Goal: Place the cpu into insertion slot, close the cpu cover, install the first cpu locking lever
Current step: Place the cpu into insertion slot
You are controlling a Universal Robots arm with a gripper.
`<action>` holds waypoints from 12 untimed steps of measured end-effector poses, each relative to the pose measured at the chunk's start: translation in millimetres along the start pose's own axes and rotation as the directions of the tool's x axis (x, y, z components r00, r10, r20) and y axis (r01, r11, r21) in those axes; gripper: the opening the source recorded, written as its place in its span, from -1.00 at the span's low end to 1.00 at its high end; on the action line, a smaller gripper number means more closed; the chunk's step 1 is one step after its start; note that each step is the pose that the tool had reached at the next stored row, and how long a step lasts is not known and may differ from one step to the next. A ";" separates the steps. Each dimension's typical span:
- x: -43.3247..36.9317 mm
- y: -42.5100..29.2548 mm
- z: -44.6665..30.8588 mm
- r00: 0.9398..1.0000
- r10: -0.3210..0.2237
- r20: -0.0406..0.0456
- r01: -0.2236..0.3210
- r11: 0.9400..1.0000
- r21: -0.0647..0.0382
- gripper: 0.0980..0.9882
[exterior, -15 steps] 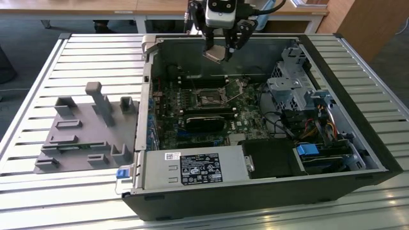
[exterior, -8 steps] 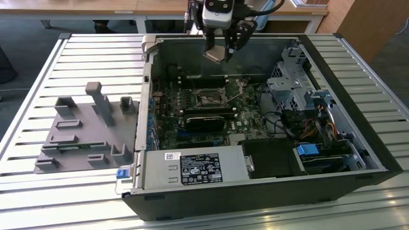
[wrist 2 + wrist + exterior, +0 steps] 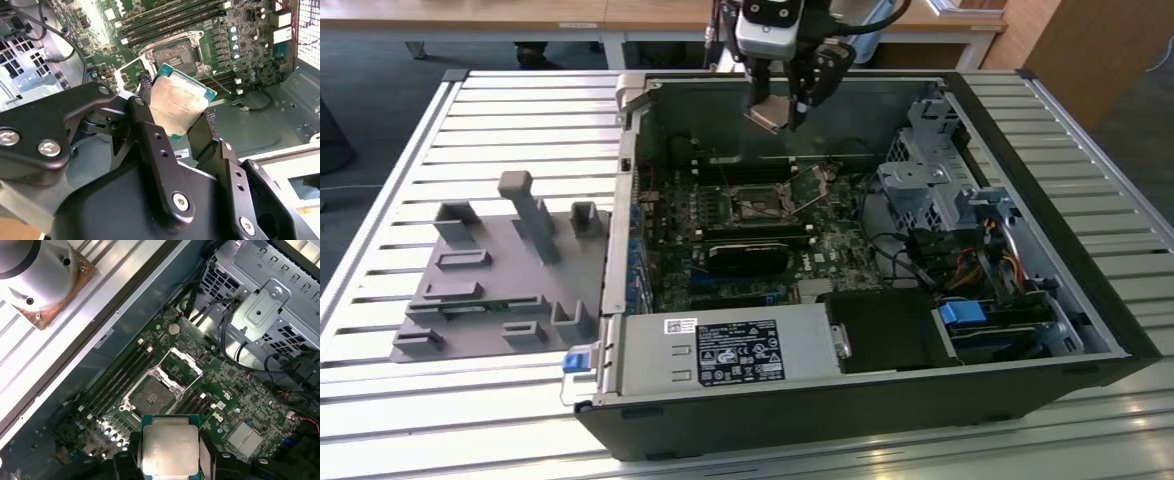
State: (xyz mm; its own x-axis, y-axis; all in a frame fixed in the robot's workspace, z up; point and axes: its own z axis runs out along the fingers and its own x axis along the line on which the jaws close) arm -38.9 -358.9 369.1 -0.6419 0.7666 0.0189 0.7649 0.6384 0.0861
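My gripper [image 3: 787, 100] hangs over the far end of the open computer case [image 3: 1107, 330], shut on the cpu [image 3: 770, 116], a silver-topped square chip with a green rim. In both wrist views the cpu [image 3: 180, 100] [image 3: 170, 445] sits clamped by its edges between the black fingers [image 3: 145, 90]. Well below it on the motherboard lies the insertion slot [image 3: 754, 207] [image 3: 172, 54] [image 3: 149, 397], its dark pin field bare. The cpu cover [image 3: 179, 365] stands flipped open beside the slot. A thin locking lever [image 3: 809, 200] [image 3: 220, 82] sticks up next to the slot.
A grey parts fixture [image 3: 494, 270] stands on the slatted table [image 3: 400, 400] at the exterior view's left. Inside the case are a long black card [image 3: 750, 255], memory slots [image 3: 170, 20], a metal drive cage [image 3: 923, 190], cables [image 3: 987, 270] and the power supply [image 3: 727, 350].
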 end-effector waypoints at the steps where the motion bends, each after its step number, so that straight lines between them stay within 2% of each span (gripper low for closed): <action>1: 0.0 0.0 0.1 1.000 0.006 0.001 -0.006 1.000 0.000 -0.01; 12: 0.0 -0.1 0.8 0.996 0.085 0.007 -0.085 0.996 -0.002 -0.01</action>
State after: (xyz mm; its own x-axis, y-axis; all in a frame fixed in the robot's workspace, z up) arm -38.9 -358.9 368.3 -0.5744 0.8183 0.0189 0.8164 0.5711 0.0862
